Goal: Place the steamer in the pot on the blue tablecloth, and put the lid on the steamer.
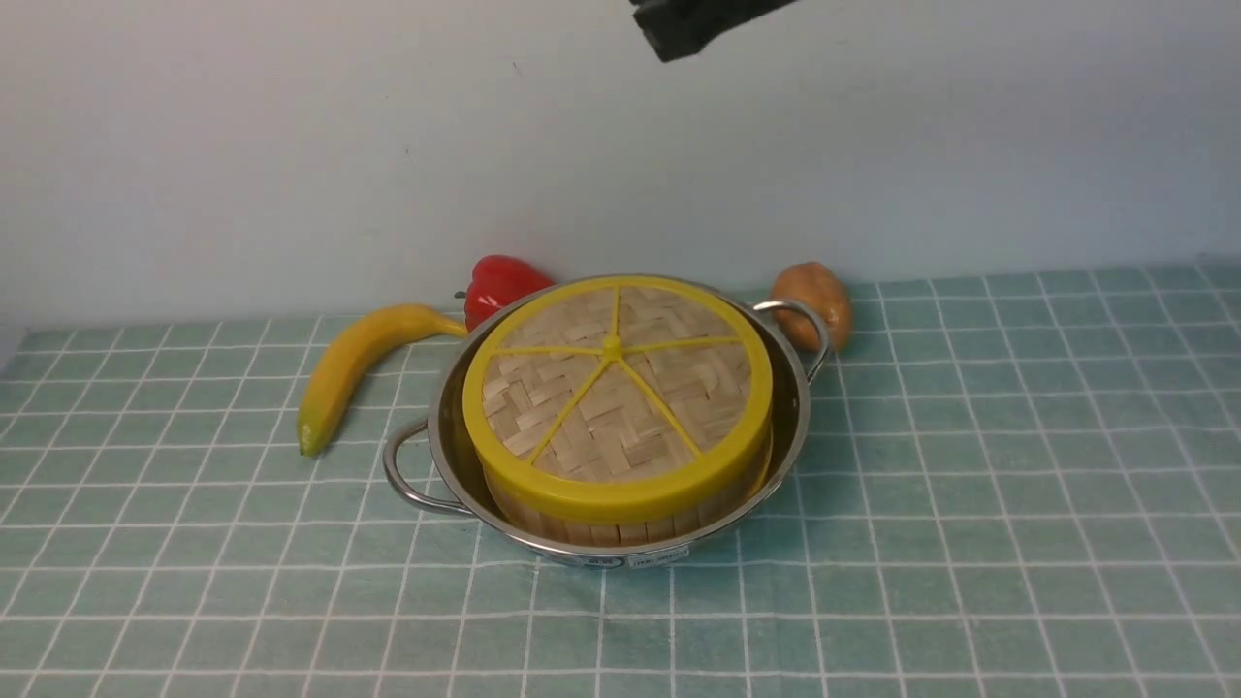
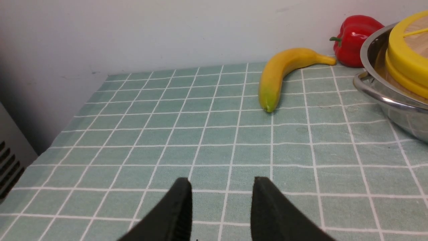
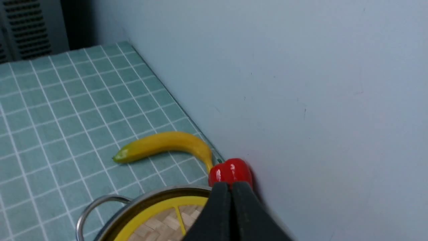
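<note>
The shiny steel pot [image 1: 441, 427] stands on the blue tablecloth [image 1: 970, 485] at the middle. The bamboo steamer [image 1: 620, 523] sits inside it, with the woven lid [image 1: 617, 380] flat on top, so its contents are hidden. My right gripper [image 1: 679, 34] hangs high above the pot at the top edge; in the right wrist view it [image 3: 231, 186] is shut and empty, over the lid [image 3: 160, 221] and the pot's rim [image 3: 147, 199]. My left gripper [image 2: 221, 182] is open and empty, low over bare cloth [image 2: 200, 134], left of the pot [image 2: 394, 110] and lid [image 2: 404, 57].
A yellow banana [image 1: 354, 364] lies left of the pot. A red pepper [image 1: 499, 284] sits behind the pot by the wall. A brown potato [image 1: 814, 301] lies behind the pot's right handle [image 1: 805, 325]. The wall runs close behind them.
</note>
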Tool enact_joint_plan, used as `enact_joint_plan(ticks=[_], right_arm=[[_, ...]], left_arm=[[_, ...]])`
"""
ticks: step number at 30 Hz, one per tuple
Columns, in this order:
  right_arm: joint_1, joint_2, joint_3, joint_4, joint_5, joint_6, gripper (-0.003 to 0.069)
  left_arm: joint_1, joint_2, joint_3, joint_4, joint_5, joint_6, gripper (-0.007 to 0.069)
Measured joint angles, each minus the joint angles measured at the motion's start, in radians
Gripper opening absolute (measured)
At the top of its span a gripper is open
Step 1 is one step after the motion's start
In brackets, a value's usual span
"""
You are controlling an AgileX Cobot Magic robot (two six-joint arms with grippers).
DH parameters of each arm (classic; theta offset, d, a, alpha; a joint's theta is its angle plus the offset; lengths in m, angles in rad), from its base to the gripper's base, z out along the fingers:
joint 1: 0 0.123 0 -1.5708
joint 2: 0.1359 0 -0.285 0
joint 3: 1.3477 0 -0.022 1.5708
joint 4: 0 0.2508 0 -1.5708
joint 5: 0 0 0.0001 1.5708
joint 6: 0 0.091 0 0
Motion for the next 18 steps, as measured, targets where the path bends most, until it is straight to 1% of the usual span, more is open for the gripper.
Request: enact_joint_plan(ticks=[4, 13, 16, 18], right_arm=[[0.0, 0.002, 0.0, 0.051, 0.0, 0.008, -0.0008], [0.0, 0.002, 0.0, 0.058, 0.002, 0.021, 0.0001], [-0.003, -0.028, 0.047, -0.016, 0.028, 0.095, 0.0008], [-0.022, -0.098, 0.161, -0.094, 0.033, 0.185, 0.0017]], left_arm=[[0.0, 0.0, 0.0, 0.0, 0.0, 0.0, 0.0243], [0.0, 0.0, 0.0, 0.0, 0.0, 0.0, 0.0243], [0.0, 0.0, 0.0, 0.0, 0.0, 0.0, 0.0243], [0.0, 0.0, 0.0, 0.0, 0.0, 0.0, 0.0243]])
